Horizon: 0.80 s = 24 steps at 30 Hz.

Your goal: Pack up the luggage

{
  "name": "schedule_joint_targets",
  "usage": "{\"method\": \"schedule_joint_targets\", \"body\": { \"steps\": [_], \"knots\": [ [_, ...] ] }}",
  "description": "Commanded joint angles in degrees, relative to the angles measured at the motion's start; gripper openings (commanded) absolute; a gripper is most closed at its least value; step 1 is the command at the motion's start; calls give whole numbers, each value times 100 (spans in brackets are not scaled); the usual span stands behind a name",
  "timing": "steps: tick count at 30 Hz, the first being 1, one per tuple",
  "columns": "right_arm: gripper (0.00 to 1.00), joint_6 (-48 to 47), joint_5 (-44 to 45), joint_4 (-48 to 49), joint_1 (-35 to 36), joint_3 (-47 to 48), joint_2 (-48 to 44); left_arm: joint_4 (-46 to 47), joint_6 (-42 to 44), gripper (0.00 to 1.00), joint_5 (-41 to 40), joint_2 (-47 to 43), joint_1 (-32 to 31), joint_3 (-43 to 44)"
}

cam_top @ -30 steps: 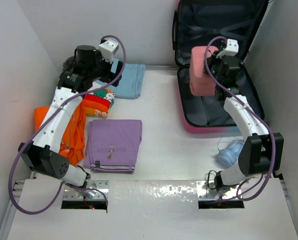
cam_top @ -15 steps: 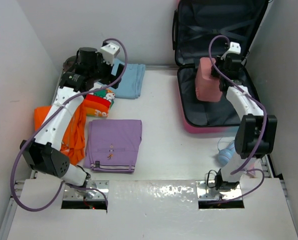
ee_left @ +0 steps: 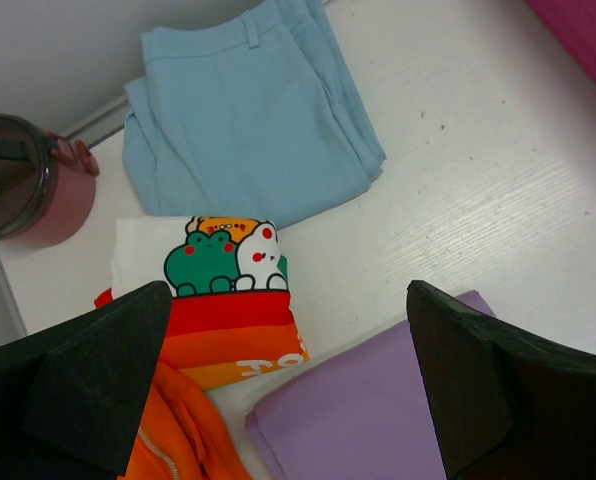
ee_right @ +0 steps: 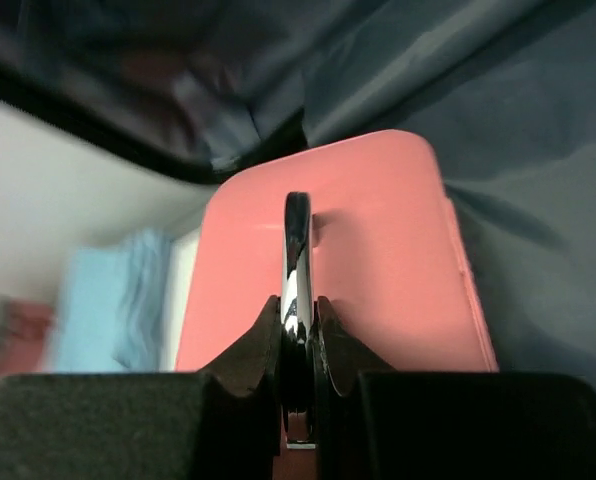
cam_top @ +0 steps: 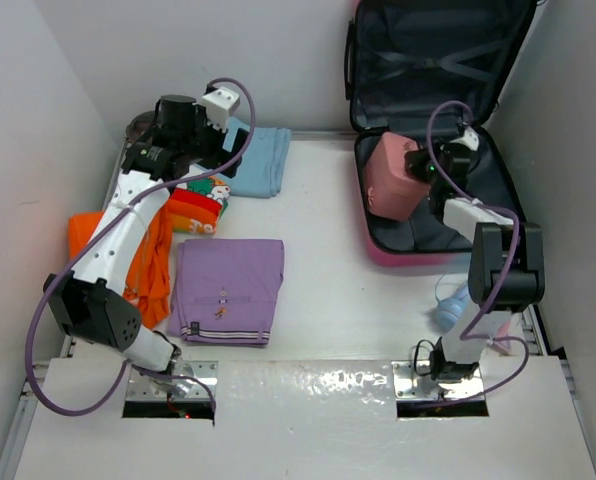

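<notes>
Two arms, only one busy. From the top camera, the luggage (cam_top: 378,250) lies open at the far right with its lid propped against the back wall. The right gripper (cam_top: 421,168) has the small pink case (cam_top: 386,190) tilted over the left of the base. Left wrist view: the left gripper (ee_left: 288,290) is spread wide with nothing in it, above the frog shirt (ee_left: 218,290). Right wrist view: the jaws are pinched tight on the case's thin handle (ee_right: 296,225). I'd level it, lower it onto the lining, then let go.
</notes>
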Motion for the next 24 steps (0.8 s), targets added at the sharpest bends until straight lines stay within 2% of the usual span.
{"method": "schedule_joint_targets", "body": {
  "steps": [1, 4, 6, 7, 9, 10, 11, 12, 14, 15, 19, 21, 24],
  "knots": [
    [0, 1592, -44, 1031, -452, -504, 506, 142, -31, 99, -18, 51, 64, 2],
    [0, 1822, 245, 1156, -777, -945, 578, 159, -57, 99, 8, 69, 64, 2],
    [0, 1578, 229, 938, -971, -850, 604, 159, -57, 99, 9, 86, 64, 2],
    [0, 1246, 229, 353, -1032, -735, 630, 159, -66, 99, 9, 95, 64, 10],
    [0, 796, 176, -20, -1085, -359, 805, 168, -75, 99, 0, 122, 64, 28],
    [0, 141, 167, -422, -1094, -191, 876, 159, -66, 99, 0, 139, 64, 46],
    [4, -196, 106, -661, -1094, 20, 946, 159, -66, 99, 8, 148, 64, 46],
    [18, -434, -173, -855, -1103, 431, 1121, 159, -57, 99, 17, 157, 64, 54],
    [30, -997, -447, -1365, -1147, 802, 1280, 159, -31, 99, 26, 166, 64, 54],
    [42, -1182, -665, -1523, -1165, 1169, 1403, 151, -14, 99, 26, 174, 64, 46],
    [56, -2377, -896, -2839, -1165, 2112, 1527, 151, 56, 99, 26, 174, 64, 54],
    [58, -2642, -791, -3184, -1174, 2412, 1370, 150, 74, 99, -26, 183, 64, 54],
    [70, -2740, -466, -3502, -1243, 2588, 1123, 168, 83, 99, -27, 201, 64, 54]
  ]
}}
